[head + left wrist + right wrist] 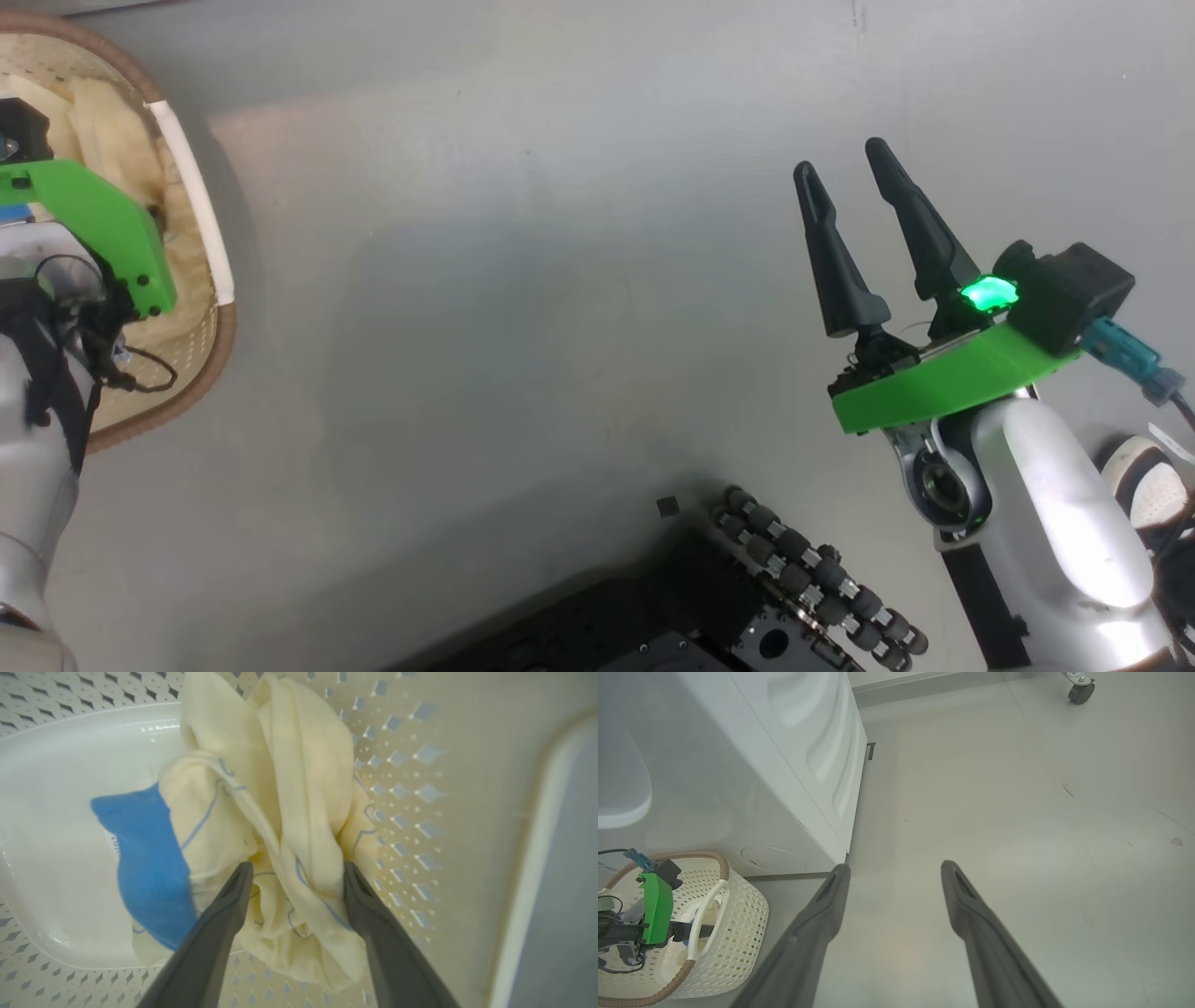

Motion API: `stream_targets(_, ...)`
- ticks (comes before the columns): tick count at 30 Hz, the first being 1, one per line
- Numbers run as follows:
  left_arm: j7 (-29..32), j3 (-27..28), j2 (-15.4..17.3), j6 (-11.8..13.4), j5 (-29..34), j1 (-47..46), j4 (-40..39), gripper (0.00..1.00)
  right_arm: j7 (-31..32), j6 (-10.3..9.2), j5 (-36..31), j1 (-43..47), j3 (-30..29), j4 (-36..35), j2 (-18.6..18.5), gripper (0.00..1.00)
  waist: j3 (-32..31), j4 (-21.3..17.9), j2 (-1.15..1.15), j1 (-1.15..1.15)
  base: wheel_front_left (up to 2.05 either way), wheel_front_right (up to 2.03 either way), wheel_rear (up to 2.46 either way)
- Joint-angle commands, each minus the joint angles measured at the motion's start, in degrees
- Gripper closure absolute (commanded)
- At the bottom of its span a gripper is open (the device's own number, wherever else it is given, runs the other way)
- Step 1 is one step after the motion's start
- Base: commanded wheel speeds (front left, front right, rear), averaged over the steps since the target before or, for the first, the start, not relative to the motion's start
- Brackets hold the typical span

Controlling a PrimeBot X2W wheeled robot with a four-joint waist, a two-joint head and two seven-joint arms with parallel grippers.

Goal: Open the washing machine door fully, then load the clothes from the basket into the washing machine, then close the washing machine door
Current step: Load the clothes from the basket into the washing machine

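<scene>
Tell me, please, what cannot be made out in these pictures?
- Right wrist view: a pale curved shape at the left edge, beside the washing machine, is blurred and cut off. I cannot tell whether it is the door.
- Head view: the fingertips of the left gripper are hidden under its green mount.
- Left wrist view: the bunched folds of the clothes hide how many garments there are.
- Left wrist view: the sticker in the basket is mostly covered, and its print is too small to read.

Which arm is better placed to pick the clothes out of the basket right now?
Left. The left gripper is open, down inside the basket, fingers either side of the clothes. The right gripper hangs open over the floor, apart from the basket.
</scene>
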Motion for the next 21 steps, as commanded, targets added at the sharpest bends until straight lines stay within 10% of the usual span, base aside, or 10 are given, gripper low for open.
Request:
stream_targets(1, 0.3, 0.5, 1.9, 0.0, -0.7, -0.5, 0.0, 0.0, -0.4, -0.16, -0.3, 3.0, 0.9, -1.6, -0.2, 0.0, 0.2, 0.1, 0.0, 0.0, 0.0, 0.0, 0.0)
stream_targets(10, 0.3, -1.1, -0.1, 0.2, -0.7, -2.6, 3.4, 0.0, -0.4, -0.16, -1.4, 4.7, 0.4, -2.9, -0.2, 0.0, 1.2, 0.7, 0.0, 0.0, 0.0, 0.0, 0.0)
stream_targets(12, -0.5, -0.8, -0.3, 0.2, -1.2, -2.9, 3.7, 1.0, -0.4, -0.16, -1.4, 4.6, 0.5, -2.9, -0.2, 0.0, 1.4, 0.8, 0.0, 0.0, 0.0, 0.0, 0.0)
stream_targets(21, -2.2, -0.2, -0.9, 0.2, -2.5, -2.9, 4.5, 1.0, -0.4, -0.16, -2.0, 3.7, 0.5, -2.6, -0.2, 0.0, 0.7, 1.4, 0.0, 0.0, 0.0, 0.0, 0.0)
